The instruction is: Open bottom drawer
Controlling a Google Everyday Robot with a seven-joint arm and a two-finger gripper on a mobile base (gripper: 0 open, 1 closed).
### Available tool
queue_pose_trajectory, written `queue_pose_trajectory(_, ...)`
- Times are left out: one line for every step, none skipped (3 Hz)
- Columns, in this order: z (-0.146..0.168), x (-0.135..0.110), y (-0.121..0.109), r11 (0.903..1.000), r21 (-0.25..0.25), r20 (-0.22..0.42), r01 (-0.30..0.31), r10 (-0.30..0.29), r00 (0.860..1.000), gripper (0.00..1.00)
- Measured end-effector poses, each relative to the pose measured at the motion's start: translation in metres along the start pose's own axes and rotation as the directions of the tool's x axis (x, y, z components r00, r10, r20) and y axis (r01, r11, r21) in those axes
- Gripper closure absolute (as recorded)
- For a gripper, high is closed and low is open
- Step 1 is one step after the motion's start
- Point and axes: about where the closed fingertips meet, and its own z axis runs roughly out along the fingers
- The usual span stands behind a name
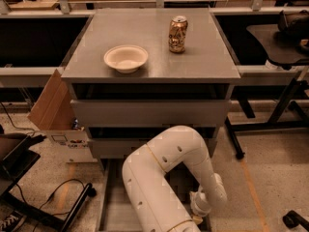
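The gripper (199, 215) sits at the bottom of the frame, right of centre, low against the floor end of the grey cabinet (149, 112). It is mostly hidden under the white wrist, but it is open; I cannot tell whether it touches anything.

From it the white arm (166, 170) bends up and back down in a thick loop across the lower centre. The bottom drawer (112, 202) stands pulled out under the arm. A strip of its shallow grey tray shows left of the arm, and its front is out of view at the lower edge.

Above are the middle drawer front (108, 148) and the tallest front. On the worktop (145, 25) stand a pale bowl (126, 58) and a drink can (177, 34), well apart. A cardboard box (50, 105) leans at the cabinet's left side.
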Motion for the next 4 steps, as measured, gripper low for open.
queue_pose_trajectory(0.001, 0.000, 0.001, 1.0000, -0.002, 0.001, 0.000, 0.000, 1.000, 0.17)
queue_pose_trajectory(-0.019, -0.008, -0.008, 0.9997, 0.012, -0.010, 0.023, -0.023, 1.000, 0.40)
queue_pose_trajectory(-0.087, -0.027, -0.020, 0.9947, 0.088, -0.053, 0.053, -0.049, 0.997, 0.71)
queue_pose_trajectory(-0.158, -0.043, -0.017, 0.9800, 0.182, -0.077, 0.081, -0.068, 0.995, 0.94)
